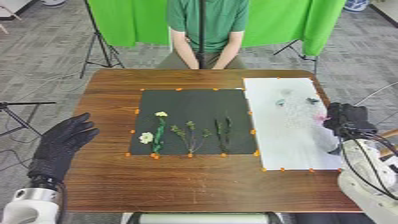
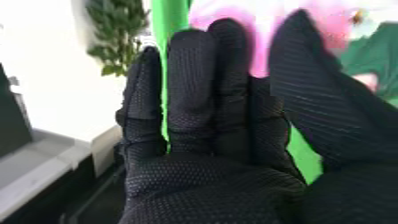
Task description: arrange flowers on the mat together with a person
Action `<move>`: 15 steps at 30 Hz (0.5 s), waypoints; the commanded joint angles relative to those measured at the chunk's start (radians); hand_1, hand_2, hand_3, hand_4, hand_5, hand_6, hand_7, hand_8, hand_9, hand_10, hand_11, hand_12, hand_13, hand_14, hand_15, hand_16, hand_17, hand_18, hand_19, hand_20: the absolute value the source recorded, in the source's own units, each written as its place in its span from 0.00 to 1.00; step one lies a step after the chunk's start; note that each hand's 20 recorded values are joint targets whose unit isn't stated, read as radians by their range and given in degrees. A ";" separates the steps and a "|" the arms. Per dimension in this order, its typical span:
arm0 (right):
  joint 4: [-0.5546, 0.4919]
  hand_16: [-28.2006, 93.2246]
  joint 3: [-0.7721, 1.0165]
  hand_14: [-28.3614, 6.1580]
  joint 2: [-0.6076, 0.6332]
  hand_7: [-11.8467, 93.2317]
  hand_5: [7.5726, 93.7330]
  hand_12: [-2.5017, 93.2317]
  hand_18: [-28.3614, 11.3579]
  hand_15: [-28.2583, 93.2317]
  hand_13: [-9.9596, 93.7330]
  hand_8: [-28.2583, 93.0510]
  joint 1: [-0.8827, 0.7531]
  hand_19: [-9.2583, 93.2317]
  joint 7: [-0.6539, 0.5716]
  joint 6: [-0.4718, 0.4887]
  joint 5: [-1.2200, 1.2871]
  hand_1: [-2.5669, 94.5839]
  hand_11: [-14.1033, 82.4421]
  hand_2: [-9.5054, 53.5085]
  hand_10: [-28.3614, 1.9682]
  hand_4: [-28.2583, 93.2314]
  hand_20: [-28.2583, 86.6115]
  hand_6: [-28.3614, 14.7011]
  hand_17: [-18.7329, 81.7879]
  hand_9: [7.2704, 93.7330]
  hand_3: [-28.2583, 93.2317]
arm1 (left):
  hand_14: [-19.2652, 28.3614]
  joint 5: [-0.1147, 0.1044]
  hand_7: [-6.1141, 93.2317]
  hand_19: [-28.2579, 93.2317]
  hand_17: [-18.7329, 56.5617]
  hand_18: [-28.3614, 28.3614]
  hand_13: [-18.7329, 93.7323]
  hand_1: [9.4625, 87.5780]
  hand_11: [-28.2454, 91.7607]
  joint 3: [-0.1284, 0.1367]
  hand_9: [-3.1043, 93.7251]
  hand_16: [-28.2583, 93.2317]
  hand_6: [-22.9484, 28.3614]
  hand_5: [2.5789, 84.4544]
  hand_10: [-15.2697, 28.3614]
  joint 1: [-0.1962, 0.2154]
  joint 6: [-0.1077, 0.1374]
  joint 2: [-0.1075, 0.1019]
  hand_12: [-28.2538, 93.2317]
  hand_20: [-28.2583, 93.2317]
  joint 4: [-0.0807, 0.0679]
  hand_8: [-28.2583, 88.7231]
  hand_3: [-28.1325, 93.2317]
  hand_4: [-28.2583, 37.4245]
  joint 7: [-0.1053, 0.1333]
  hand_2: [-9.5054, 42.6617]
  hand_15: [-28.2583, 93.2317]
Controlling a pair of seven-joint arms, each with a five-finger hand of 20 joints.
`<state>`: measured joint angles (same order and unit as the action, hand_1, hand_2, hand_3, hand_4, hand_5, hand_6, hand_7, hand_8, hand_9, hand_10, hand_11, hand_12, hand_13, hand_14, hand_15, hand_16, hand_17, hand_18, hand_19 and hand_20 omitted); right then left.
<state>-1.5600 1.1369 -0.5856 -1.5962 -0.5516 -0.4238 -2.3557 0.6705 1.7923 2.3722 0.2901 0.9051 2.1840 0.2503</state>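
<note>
White flowers (image 1: 146,137), green sprig (image 1: 191,136) and dark leafy stems (image 1: 223,132) are laid side by side on black mat (image 1: 178,102). Right hand (image 1: 348,119), fingers bent, is placed at outer edge of white sheet (image 1: 275,140); pink flower (image 2: 258,11) is seen behind fingers, contact cannot be told. Left hand (image 1: 60,145) is relaxed beside mat.

Head view: we look forward, down on the counter (image 1: 204,192); wrist view: close at the right hand (image 1: 348,117); both catch green curtain (image 1: 124,25).
</note>
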 commanded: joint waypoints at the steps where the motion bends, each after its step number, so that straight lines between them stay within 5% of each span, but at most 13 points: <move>1: -0.003 0.53 0.004 0.67 0.007 0.65 0.64 0.59 0.32 0.79 0.74 0.24 0.005 0.81 0.016 -0.059 -0.031 0.54 0.52 0.00 0.76 0.00 0.62 0.75 0.48 0.77 0.88 | 0.78 -0.002 0.31 0.69 0.22 0.92 0.45 0.26 0.53 -0.001 0.42 0.23 0.55 0.50 0.71 0.011 -0.006 0.004 0.38 0.30 -0.005 0.16 0.81 0.10 -0.011 0.33 0.63; 6: -0.089 0.53 -0.025 0.67 -0.017 0.64 0.66 0.60 0.31 0.80 0.75 0.24 0.031 0.82 0.076 -0.155 -0.036 0.54 0.51 0.00 0.76 0.00 0.62 0.74 0.49 0.79 0.89 | 0.78 -0.004 0.31 0.69 0.22 0.92 0.45 0.26 0.53 0.000 0.42 0.23 0.56 0.50 0.71 0.016 0.001 0.003 0.38 0.30 -0.003 0.16 0.81 0.10 -0.006 0.33 0.63; 12: -0.186 0.53 -0.187 0.67 -0.094 0.64 0.66 0.61 0.31 0.80 0.75 0.24 0.179 0.82 0.253 -0.243 0.021 0.54 0.51 0.00 0.76 0.00 0.63 0.73 0.49 0.79 0.90 | 0.78 0.006 0.31 0.69 0.22 0.92 0.45 0.26 0.53 -0.010 0.42 0.23 0.56 0.50 0.71 0.001 -0.015 0.015 0.38 0.30 -0.007 0.16 0.81 0.10 -0.026 0.33 0.62; 15: -0.204 0.53 -0.283 0.67 -0.149 0.64 0.66 0.61 0.31 0.80 0.75 0.25 0.267 0.82 0.341 -0.223 0.049 0.53 0.51 0.00 0.76 0.00 0.63 0.73 0.49 0.79 0.90 | 0.78 0.011 0.31 0.70 0.22 0.92 0.45 0.26 0.53 -0.016 0.42 0.23 0.55 0.50 0.71 -0.008 -0.020 0.015 0.38 0.30 -0.010 0.16 0.81 0.10 -0.033 0.33 0.62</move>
<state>-1.6816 1.0151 -0.6003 -1.5199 -0.3722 -0.6631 -2.3405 0.6724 1.7915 2.3714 0.2885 0.9074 2.1838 0.2432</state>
